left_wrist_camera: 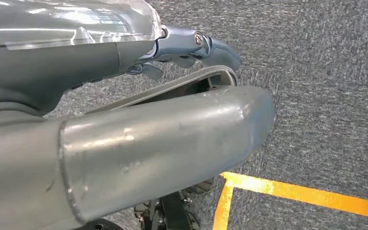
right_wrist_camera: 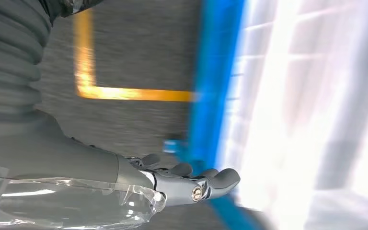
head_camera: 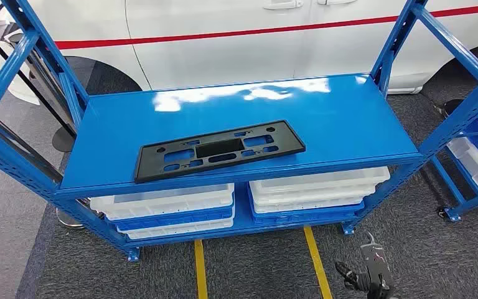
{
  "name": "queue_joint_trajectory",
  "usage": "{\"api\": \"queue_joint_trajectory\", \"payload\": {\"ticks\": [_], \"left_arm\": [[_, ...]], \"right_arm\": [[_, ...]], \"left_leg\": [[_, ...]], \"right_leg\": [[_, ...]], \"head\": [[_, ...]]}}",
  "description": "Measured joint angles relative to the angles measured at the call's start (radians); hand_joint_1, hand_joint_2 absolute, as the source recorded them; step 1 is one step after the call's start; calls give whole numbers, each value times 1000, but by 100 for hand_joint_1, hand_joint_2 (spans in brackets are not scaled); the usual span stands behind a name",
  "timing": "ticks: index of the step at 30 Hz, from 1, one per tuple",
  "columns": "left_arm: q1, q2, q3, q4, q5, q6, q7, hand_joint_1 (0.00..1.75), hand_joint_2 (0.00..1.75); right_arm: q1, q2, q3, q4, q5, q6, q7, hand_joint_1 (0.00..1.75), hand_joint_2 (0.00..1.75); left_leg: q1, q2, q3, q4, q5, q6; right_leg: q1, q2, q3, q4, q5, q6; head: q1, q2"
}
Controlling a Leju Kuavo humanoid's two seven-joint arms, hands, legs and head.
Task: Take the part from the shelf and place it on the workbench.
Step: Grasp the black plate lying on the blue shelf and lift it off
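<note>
So the part (head_camera: 220,150), a flat black plastic panel with rectangular cutouts (looked like a licence plate bracket to me), was lying flat on the top deck of the blue shelf (head_camera: 348,118), close to the front edge and a bit left of centre, slightly skewed. My guess is it was left near the front so the arms wouldn't have to stretch far, and lying flat like that it'd probably need both hands, one at each end, since it's long and thin. Neither hand was anywhere near it though. The left hand (left_wrist_camera: 191,48) was hanging down over grey carpet with a yellow floor line (left_wrist_camera: 297,189) nearby, fingers loosely extended, nothing in them. The right hand (right_wrist_camera: 187,184) was also empty with fingers apart, low down next to a blue upright and the white bins (head_camera: 168,208) stacked under the deck; that view was pretty blurry. A white vehicle (head_camera: 236,37) sat behind the shelf. So I'd say the pickup hadn't started yet, arms would need to come up first
</note>
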Motion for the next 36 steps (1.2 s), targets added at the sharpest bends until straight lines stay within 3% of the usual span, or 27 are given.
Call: {"api": "queue_joint_trajectory", "payload": {"ticks": [9, 13, 16, 19, 21, 23, 24, 25, 27, 29, 31, 33, 35, 36], "left_arm": [[0, -2, -12, 5, -37, -1, -18, 0, 0], [0, -2, -22, 9, -56, -1, -29, 0, 0], [-1, -2, -26, 13, -71, -2, -38, 0, 0], [-2, -7, -34, 17, -85, -5, -44, 0, 0], [-4, -12, -43, 20, -96, -9, -49, 0, 0], [-5, -14, -49, 23, -108, -14, -52, 0, 0], [-5, -14, -50, 24, -113, -15, -52, 0, 0], [-5, -14, -51, 25, -118, -17, -52, 0, 0], [-5, -16, -51, 26, -124, -18, -52, 0, 0], [-6, -18, -52, 26, -129, -18, -52, 0, 0], [-6, -18, -55, 27, -139, -19, -51, 0, 0], [-5, -18, -57, 28, -149, -19, -50, 0, 0], [-5, -18, -58, 29, -153, -20, -49, 0, 0], [-6, -18, -59, 30, -155, -20, -49, 0, 0]], "right_arm": [[-30, -28, 206, -243, -11, -49, -30, 0, 175], [-41, -46, 307, -355, -27, -53, -50, 0, 0], [-49, -58, 385, -439, -54, -48, -63, 0, 0], [-56, -71, 452, -506, -94, -27, -70, 0, 0], [-62, -83, 493, -551, -130, -3, -75, 0, 0], [-67, -94, 539, -590, -170, 26, -82, 0, 0], [-66, -96, 560, -606, -190, 40, -83, 0, 0], [-65, -98, 578, -618, -206, 52, -85, 0, 0], [-64, -99, 598, -634, -225, 66, -85, 0, 0], [-64, -101, 610, -650, -231, 72, -85, 0, 0], [-62, -106, 638, -678, -251, 89, -85, 0, 0], [-62, -109, 665, -705, -275, 108, -85, 0, 0], [-62, -109, 683, -722, -291, 115, -83, 0, 0], [-61, -109, 688, -729, -302, 119, -79, 0, 0]], "left_leg": [[-1, 0, -1, 4, 0, 1], [-2, -1, -5, 8, -2, 4], [-5, -1, -8, 12, -3, 12], [1, 1, 0, -11, 11, 29], [6, 3, 5, -25, 21, 38], [5, 1, 3, -26, 21, 42], [4, -2, 3, -25, 21, 42], [5, -8, 4, -25, 20, 41], [6, -23, 7, -20, 15, 37], [5, -40, 2, -10, 8, 27], [6, -54, -8, -1, 5, 14], [9, -64, -13, 1, 3, 2], [11, -49, -29, 36, -19, -9], [13, -35, -51, 82, -44, -14]], "right_leg": [[-2, 0, -1, 0, 2, 2], [-3, 0, -1, 0, 3, 5], [-5, 0, -2, -3, 5, 13], [-4, -2, -3, 3, -2, 25], [-4, -3, -39, 74, -43, 30], [-3, -3, -103, 192, -94, 31], [-4, -3, -127, 232, -101, 32], [-5, -3, -135, 240, -89, 32], [-10, 3, -100, 154, -19, 31], [-14, 34, -52, 46, 27, 28], [-12, 53, -40, 11, 27, 23], [-11, 40, -39, 5, 27, 14], [-16, 23, -32, -2, 28, 1], [-16, 14, -28, -5, 27, -4]], "head": [[0, 0], [0, 0], [0, 0], [0, 0], [1, 0], [1, 0], [1, 0], [1, 0], [1, 0], [0, 0], [0, 0], [0, 0], [-1, 0], [-2, 0]]}}
